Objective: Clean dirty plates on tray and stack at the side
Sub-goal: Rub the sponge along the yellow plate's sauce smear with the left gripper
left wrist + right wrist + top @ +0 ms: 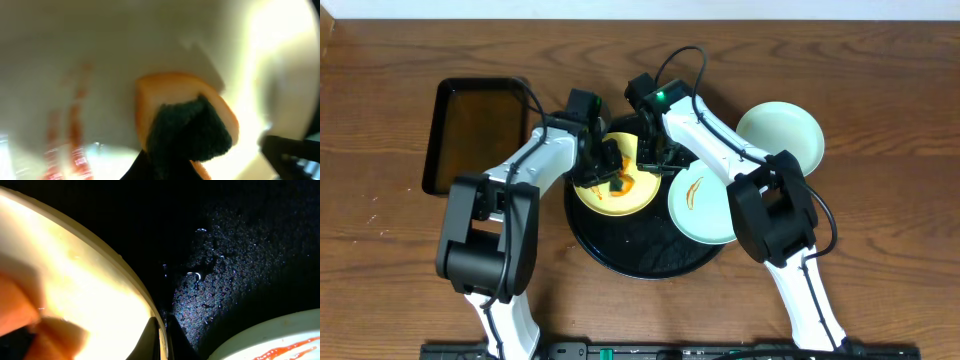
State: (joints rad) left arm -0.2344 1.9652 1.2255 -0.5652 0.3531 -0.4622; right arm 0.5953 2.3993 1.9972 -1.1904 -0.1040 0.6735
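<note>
The pale yellow plate (638, 196) lies on the back left part of the round black tray (640, 250), which sits mid-worktop (880, 60). An orange smear (628, 185) marks the plate's left part. The left jaws are closed on a sponge (617, 180) pressed to the plate. The overhead view shows its orange and dark green there. The left wrist view also shows the sponge's (187, 125) orange body and dark green scouring face, flat against the plate's (100, 60) surface beside reddish streaks (72, 120).

The right jaws pinch the yellow plate's far right rim, narrow, with only the rim between them. This shows plainly only in the right wrist view, where the rim (90, 280) runs down into the jaws above the tray's (240, 255) wet, beaded floor. A blurred orange shape (30, 315) sits at lower left.

A mint-blue plate (705, 215) with an orange streak rests on the tray's right side, just beside the yellow one; its edge (280, 337) appears in the right wrist view. A second mint-blue plate (782, 135) lies on the worktop, off the tray to the right. A rectangular black tray (480, 130) stands at far left
</note>
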